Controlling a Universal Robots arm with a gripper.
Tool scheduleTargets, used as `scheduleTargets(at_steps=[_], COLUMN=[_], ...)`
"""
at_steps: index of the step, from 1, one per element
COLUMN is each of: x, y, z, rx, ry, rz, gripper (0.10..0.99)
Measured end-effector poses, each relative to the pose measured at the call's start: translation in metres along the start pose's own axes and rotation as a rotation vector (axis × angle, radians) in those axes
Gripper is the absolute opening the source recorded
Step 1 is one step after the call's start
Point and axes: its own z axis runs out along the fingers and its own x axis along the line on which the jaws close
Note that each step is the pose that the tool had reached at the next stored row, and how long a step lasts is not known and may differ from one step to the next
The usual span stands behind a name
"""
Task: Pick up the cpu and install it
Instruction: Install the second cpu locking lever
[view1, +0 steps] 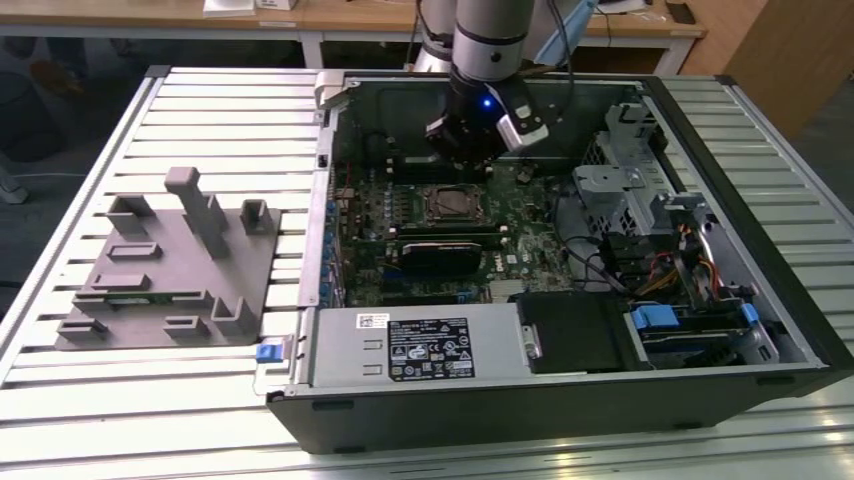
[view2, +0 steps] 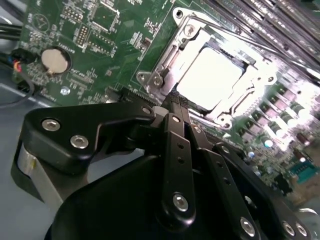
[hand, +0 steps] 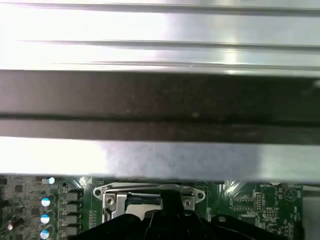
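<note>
Grey arm (view1: 487, 30) — black screwed pincer (view2: 172, 112).

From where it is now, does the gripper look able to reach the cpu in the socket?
Probably yes. The gripper hangs inside the open computer case, just beside the socket, and the cpu lies there with its silvery top bare. Nothing stands between them, and the socket's metal frame borders the chip without covering it.

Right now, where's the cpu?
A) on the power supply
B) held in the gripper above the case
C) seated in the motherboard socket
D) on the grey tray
C: in the second wrist view the cpu, silvery-white top up, lies flat inside the metal frame of the motherboard socket, with the gripper just beside the socket and nothing between its fingers.
</note>
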Motion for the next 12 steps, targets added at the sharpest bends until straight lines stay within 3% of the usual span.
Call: scheduleTargets(at_steps=[12], x=[0.0], y=[0.0006], z=[-0.0191], rx=[0.0], ry=[0.0014], rz=[0.0], gripper=[0.106])
